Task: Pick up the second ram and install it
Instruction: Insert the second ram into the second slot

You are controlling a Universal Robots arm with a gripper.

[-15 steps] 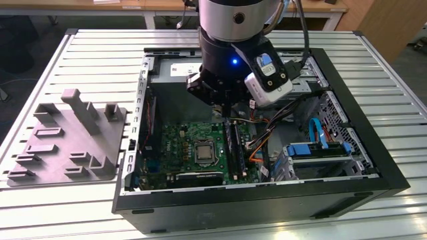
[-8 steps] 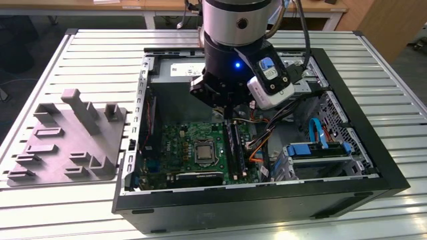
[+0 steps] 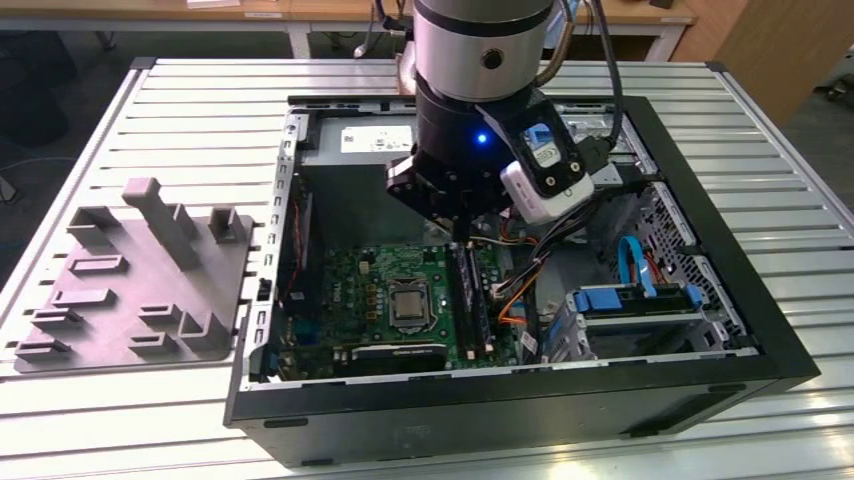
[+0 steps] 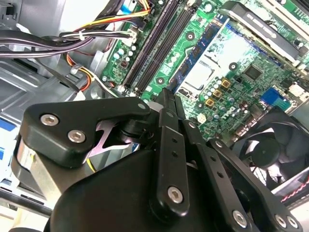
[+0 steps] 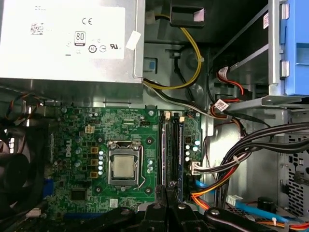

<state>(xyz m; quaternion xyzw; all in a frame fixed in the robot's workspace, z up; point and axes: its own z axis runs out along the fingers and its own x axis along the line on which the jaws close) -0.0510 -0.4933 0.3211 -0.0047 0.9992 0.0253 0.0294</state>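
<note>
The black bolted-linkage gripper (image 4: 167,93) sits in the foreground of the second wrist view. Its fingers are drawn almost together and clenched on the second ram (image 4: 198,54), a thin, long bluish-green memory stick with black chips. The stick's near end meets the fingertips. Its long axis runs straight away from them, parallel to the long black plastic slot rails (image 4: 147,53) just beside it. Its chip face shows, so it stands on edge. Whether its lower edge touches a rail I cannot tell.

Beneath lies the flat green motherboard (image 5: 82,140), with a square silver processor (image 5: 124,166) in its socket on one side of the rails. On the other side, a bundle of black, orange and yellow cables (image 5: 241,154) crowds close to them. A round black fan (image 4: 270,145) sits near the board's edge. Farther off is the grey metal power supply box (image 5: 67,43) with a white label.

In the exterior view the silver and black arm (image 3: 481,60) reaches down into the open black computer case (image 3: 534,400). A blue plastic drive bracket (image 3: 634,300) is inside it toward the exterior view's right. The case lies on a slatted metal table (image 3: 200,100). A grey moulded fixture (image 3: 134,280) lies just beside the case at the exterior view's left.
</note>
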